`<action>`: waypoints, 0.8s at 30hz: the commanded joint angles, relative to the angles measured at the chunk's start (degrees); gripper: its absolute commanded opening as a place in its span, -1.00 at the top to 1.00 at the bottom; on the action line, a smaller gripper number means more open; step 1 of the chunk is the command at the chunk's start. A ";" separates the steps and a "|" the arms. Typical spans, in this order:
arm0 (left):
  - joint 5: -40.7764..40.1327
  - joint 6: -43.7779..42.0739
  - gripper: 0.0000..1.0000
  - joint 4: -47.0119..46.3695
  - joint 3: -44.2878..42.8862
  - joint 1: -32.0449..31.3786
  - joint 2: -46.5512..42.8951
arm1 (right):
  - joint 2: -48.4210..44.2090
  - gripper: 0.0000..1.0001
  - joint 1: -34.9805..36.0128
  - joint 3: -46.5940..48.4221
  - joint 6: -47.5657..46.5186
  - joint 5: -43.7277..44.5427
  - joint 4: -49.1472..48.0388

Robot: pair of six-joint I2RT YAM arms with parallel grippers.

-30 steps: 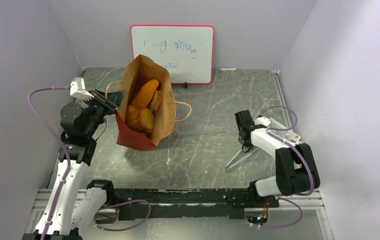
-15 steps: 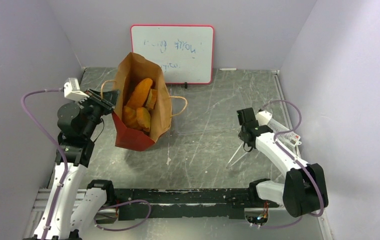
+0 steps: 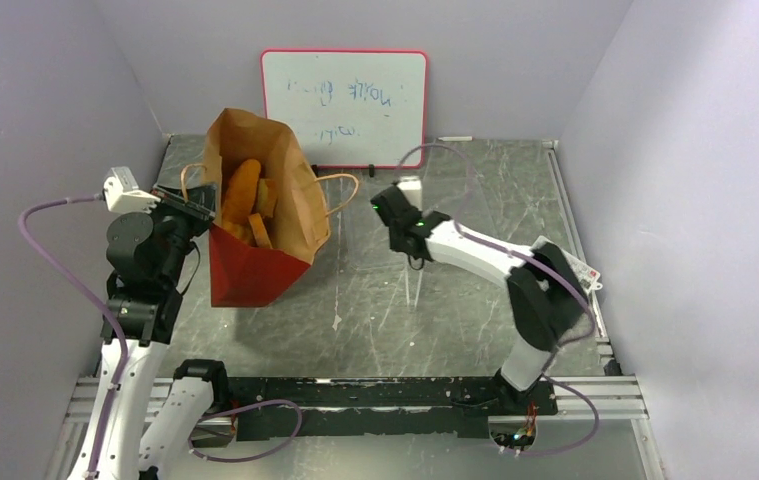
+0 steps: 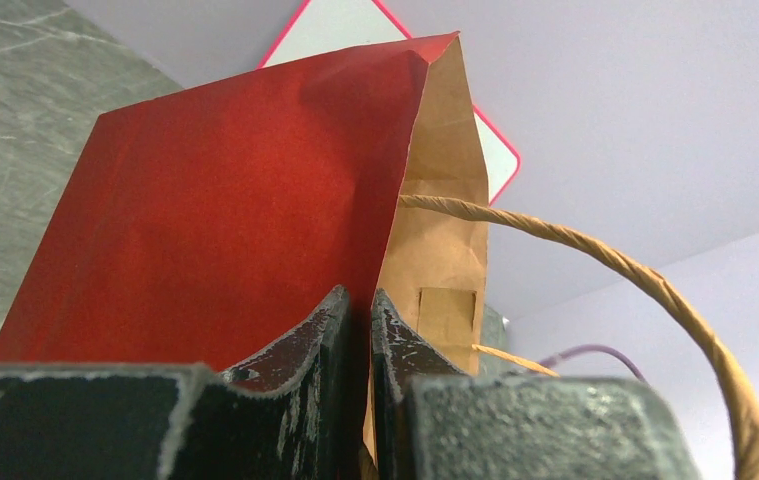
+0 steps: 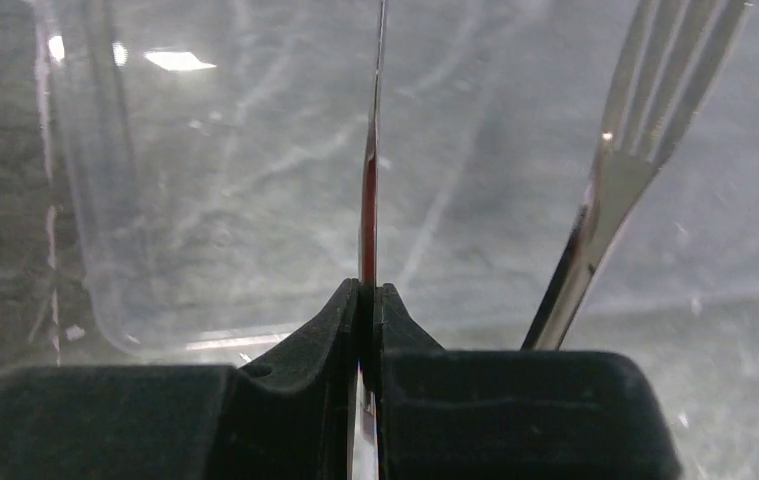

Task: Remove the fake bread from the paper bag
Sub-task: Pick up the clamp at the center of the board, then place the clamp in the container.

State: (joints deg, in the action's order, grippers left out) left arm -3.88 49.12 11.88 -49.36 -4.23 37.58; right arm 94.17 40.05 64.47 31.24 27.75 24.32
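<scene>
Left hand [image 4: 357,305] is pinched narrow on the red wall of the paper bag [image 3: 253,275] at its rim, propping it tilted on the worktop [image 3: 455,320] with the mouth open for access. Fake bread [image 3: 241,188] all sits inside the bag. Right hand [image 5: 367,298], near the bag but apart from it, is clamped on a thin metal forked tool [image 5: 595,215], probably for lifting pieces out.

White-and-black arms [image 3: 475,256], lilac cables [image 3: 55,201], scuffed black claws [image 4: 358,320].

Pale purple walls [image 3: 45,90] on three sides. Scratched grey table [image 3: 455,310], shiny in spots. White board [image 3: 345,105] with red rim at the back.
</scene>
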 commanded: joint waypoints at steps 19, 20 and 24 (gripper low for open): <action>-1.54 0.27 0.86 -3.29 -3.37 -0.08 -1.38 | 23.22 0.28 1.29 19.62 -12.71 -3.29 -2.04; -1.42 0.27 0.86 -3.35 -3.38 -0.08 -1.23 | 23.09 0.23 1.19 19.78 -12.82 -3.05 -1.98; -1.03 0.36 0.86 -3.92 -3.20 -0.08 -0.68 | 21.94 0.10 1.16 20.64 -13.36 -0.45 -0.95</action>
State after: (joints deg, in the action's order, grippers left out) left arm -5.32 49.10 13.47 -50.22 -4.23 37.17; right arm 117.60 41.45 83.05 19.09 24.88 22.65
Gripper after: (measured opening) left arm 0.070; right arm 0.427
